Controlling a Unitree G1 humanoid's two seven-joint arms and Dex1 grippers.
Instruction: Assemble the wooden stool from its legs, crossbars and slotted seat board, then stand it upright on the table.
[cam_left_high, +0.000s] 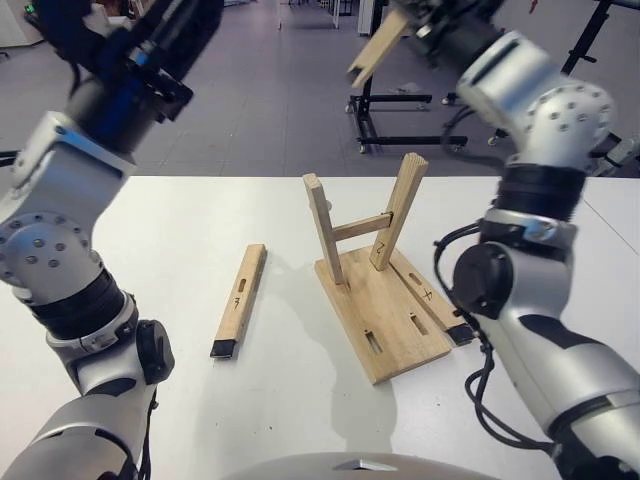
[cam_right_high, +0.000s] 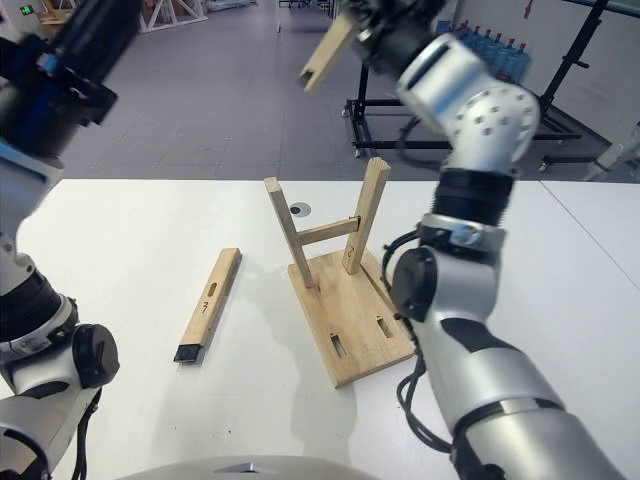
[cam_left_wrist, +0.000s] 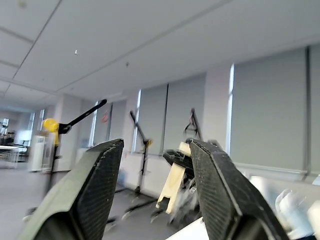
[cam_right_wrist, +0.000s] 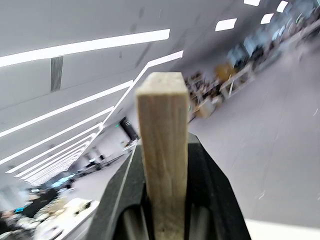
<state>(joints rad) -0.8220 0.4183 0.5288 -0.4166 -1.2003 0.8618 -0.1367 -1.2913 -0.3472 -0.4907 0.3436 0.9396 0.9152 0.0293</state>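
The seat board (cam_left_high: 385, 320) lay flat on the table (cam_left_high: 200, 220). Two upright legs (cam_left_high: 323, 228) stood in the seat board, joined by a crossbar (cam_left_high: 362, 227). A third leg (cam_left_high: 240, 300) lay flat to the left of the seat board, apart from it. A fourth piece (cam_left_high: 430, 298) lay along its right edge. The right gripper (cam_right_wrist: 167, 150), raised high beyond the seat board, was clamped on a wooden crossbar (cam_left_high: 378, 50). The left gripper (cam_left_wrist: 156, 165), raised to the left of the seat board, had its fingers spread and held nothing.
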